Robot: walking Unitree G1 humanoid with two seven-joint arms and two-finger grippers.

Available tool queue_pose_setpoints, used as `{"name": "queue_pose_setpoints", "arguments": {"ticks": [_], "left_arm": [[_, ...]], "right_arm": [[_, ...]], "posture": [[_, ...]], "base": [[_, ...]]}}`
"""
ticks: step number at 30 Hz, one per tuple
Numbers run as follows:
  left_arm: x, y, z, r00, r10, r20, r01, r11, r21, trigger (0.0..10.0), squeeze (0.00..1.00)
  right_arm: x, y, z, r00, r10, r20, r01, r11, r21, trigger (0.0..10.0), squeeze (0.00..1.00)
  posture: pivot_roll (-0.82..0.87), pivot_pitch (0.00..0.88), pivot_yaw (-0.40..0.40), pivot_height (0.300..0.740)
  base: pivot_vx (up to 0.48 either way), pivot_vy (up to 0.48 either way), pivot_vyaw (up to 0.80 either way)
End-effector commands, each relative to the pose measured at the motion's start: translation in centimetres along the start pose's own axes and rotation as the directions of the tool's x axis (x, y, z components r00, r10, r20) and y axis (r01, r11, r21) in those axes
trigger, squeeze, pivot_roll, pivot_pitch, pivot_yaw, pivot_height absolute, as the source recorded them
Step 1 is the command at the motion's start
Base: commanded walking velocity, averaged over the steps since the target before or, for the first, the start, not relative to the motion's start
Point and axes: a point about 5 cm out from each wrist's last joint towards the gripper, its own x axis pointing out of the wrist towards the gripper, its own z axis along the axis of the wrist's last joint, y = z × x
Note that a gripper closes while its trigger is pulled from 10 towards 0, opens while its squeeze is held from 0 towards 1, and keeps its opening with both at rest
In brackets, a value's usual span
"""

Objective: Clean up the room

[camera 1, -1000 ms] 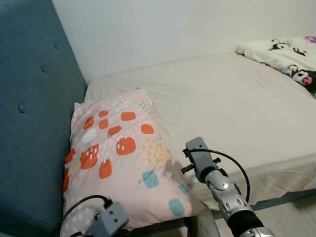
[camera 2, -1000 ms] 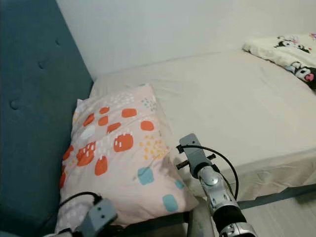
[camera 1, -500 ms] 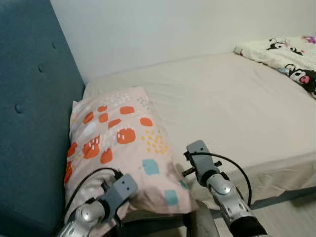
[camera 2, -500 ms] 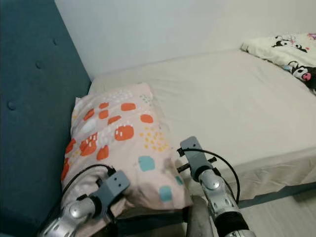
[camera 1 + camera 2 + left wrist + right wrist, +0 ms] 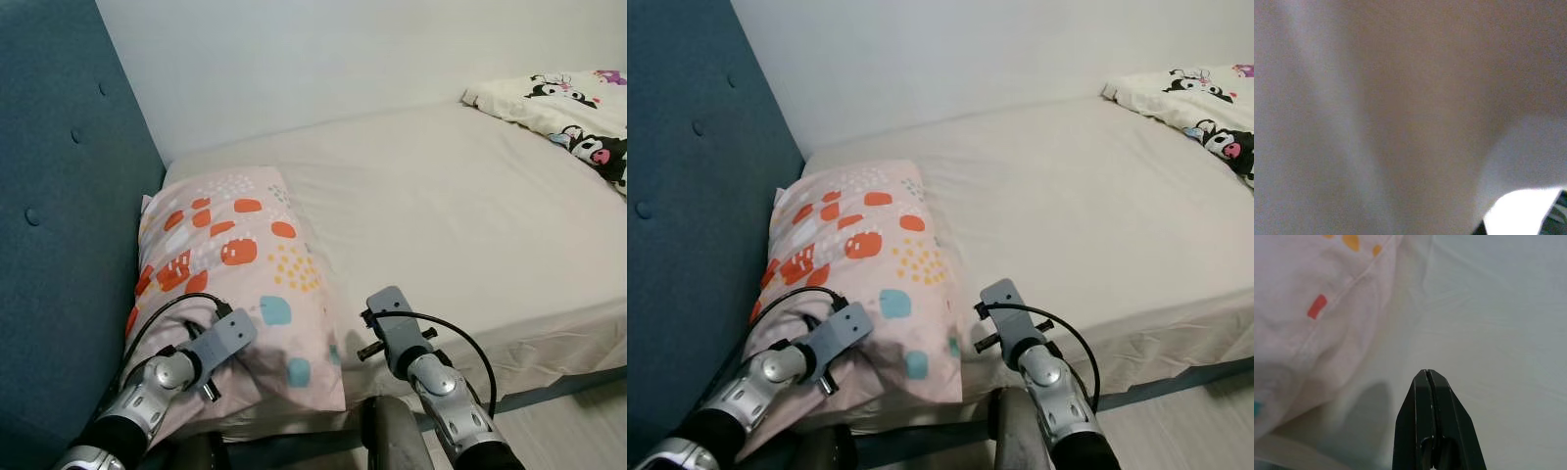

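Note:
A pink pillow (image 5: 230,255) with orange, yellow and teal patches lies at the head of the bed (image 5: 470,215), against the headboard. My left gripper (image 5: 233,331) presses into the pillow's near corner, where the fabric bunches around it; the left wrist view is a blur of pale cloth (image 5: 1400,117). My right gripper (image 5: 1428,378) is shut and holds nothing. It hovers just above the sheet beside the pillow's right edge (image 5: 1327,318), apart from it. The right wrist (image 5: 392,318) sits near the bed's front edge.
A tall blue padded headboard (image 5: 59,196) stands on the left, a white wall behind. A cream blanket with black cartoon figures (image 5: 573,113) lies at the bed's far right. A strip of pale floor (image 5: 588,421) shows below the mattress edge.
My left arm has risen into view and pushed into the pillow's near corner, which has bunched up and drawn back. The right arm has barely moved. The camera shifted a little.

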Motion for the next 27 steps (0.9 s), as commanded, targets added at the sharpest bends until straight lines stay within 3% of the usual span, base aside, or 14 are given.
{"name": "queue_pose_setpoints", "arguments": {"ticks": [1, 3, 7, 10, 11, 12, 13, 15, 19, 20, 23, 24, 25, 27], "left_arm": [[-1.0, 0.6, -1.6, 0.999, 0.015, -0.036, -0.016, 1.0, -0.01, 0.0, 0.0], [-1.3, 0.3, -2.0, 1.0, 0.002, -0.031, -0.003, 1.0, -0.017, 0.0, 0.0], [-4.0, -0.9, -3.4, 0.999, -0.026, 0.045, 0.031, 0.992, -0.12, 0.0, 0.0], [-6.4, -1.5, -3.0, 0.987, -0.042, 0.155, 0.076, 0.972, -0.223, 0.0, 0.0], [-6.4, -1.5, -3.0, 0.987, -0.042, 0.155, 0.076, 0.972, -0.223, 0.0, 0.0], [-7.8, -2.1, -2.5, 0.972, -0.078, 0.22, 0.138, 0.953, -0.271, 0.0, 0.0], [-7.8, -2.1, -2.5, 0.972, -0.078, 0.22, 0.138, 0.953, -0.271, 0.0, 0.0], [-9.9, -3.4, -1.7, 0.943, -0.145, 0.3, 0.245, 0.911, -0.331, 0.0, 0.0], [-10.9, -3.6, -1.5, 0.936, -0.115, 0.333, 0.254, 0.876, -0.409, 0.0, 0.0], [-10.7, -2.2, -1.0, 0.937, 0.082, 0.339, 0.112, 0.85, -0.514, 0.0, 0.0], [-10.1, -0.8, -0.6, 0.909, 0.314, 0.275, -0.074, 0.77, -0.633, 0.0, 0.0], [-9.9, -0.5, -0.5, 0.887, 0.396, 0.238, -0.148, 0.731, -0.666, 4.5, 0.0], [-9.2, -0.2, -0.8, 0.865, 0.481, 0.146, -0.236, 0.646, -0.726, 10.0, 0.0], [-8.3, -0.4, -1.0, 0.846, 0.532, 0.033, -0.308, 0.539, -0.784, 10.0, 0.0]], "right_arm": [[-0.1, 0.5, -0.2, 1.0, 0.015, -0.013, -0.015, 1.0, 0.008, 10.0, 0.0], [-0.1, 0.6, -0.2, 1.0, 0.017, -0.014, -0.017, 1.0, 0.007, 10.0, 0.0], [-0.1, 1.2, -0.2, 1.0, 0.028, -0.012, -0.028, 0.999, 0.019, 10.0, 0.0], [-0.1, 1.3, -0.6, 1.0, 0.02, -0.023, -0.018, 0.998, 0.055, 10.0, 0.0], [-0.1, 1.3, -0.6, 1.0, 0.02, -0.023, -0.018, 0.998, 0.055, 10.0, 0.0], [-0.1, 1.3, -0.8, 0.999, 0.014, -0.031, -0.012, 0.997, 0.074, 10.0, 0.0], [-0.1, 1.3, -0.8, 0.999, 0.014, -0.031, -0.012, 0.997, 0.074, 10.0, 0.0], [-0.1, 1.4, -1.0, 0.999, 0.007, -0.044, -0.003, 0.996, 0.092, 10.0, 0.0], [-0.1, 1.5, -1.0, 0.999, 0.008, -0.044, -0.004, 0.995, 0.097, 10.0, 0.0], [-0.1, 1.6, -0.8, 1.0, 0.007, -0.029, -0.003, 0.991, 0.134, 10.0, 0.0], [-0.1, 1.5, -0.8, 0.999, -0.032, -0.01, 0.034, 0.978, 0.206, 10.0, 0.0], [-0.1, 1.4, -0.9, 0.999, -0.046, -0.009, 0.047, 0.975, 0.219, 10.0, 0.0], [-0.2, 1.3, -1.0, 0.998, -0.07, -0.008, 0.07, 0.973, 0.219, 10.0, 0.0], [-0.3, 1.1, -1.1, 0.995, -0.101, -0.006, 0.1, 0.972, 0.211, 10.0, 0.0]], "posture": [[-0.11, 0.139, 0.038, 0.576], [-0.1, 0.138, 0.039, 0.576], [-0.09, 0.113, 0.036, 0.576], [-0.08, 0.092, 0.032, 0.576], [-0.08, 0.092, 0.032, 0.576], [-0.07, 0.081, 0.03, 0.576], [-0.07, 0.081, 0.03, 0.576], [-0.07, 0.067, 0.028, 0.576], [-0.07, 0.052, 0.029, 0.576], [-0.07, 0.041, 0.029, 0.576], [-0.06, 0.031, 0.025, 0.576], [-0.06, 0.023, 0.023, 0.576], [-0.06, 0.019, 0.019, 0.576], [-0.07, 0.016, 0.019, 0.576]], "base": [[0.0, 0.0, 0.0], [0.0, 0.0, 0.0], [0.0, 0.0, 0.0], [0.0, 0.0, 0.0], [0.0, 0.0, 0.0], [0.0, 0.0, 0.0], [0.0, 0.0, 0.0], [0.0, 0.0, 0.0], [0.0, 0.0, 0.0], [0.0, 0.0, 0.0], [0.0, 0.0, 0.0], [0.0, 0.0, 0.0], [0.0, 0.0, 0.0], [0.0, 0.0, 0.0]]}}
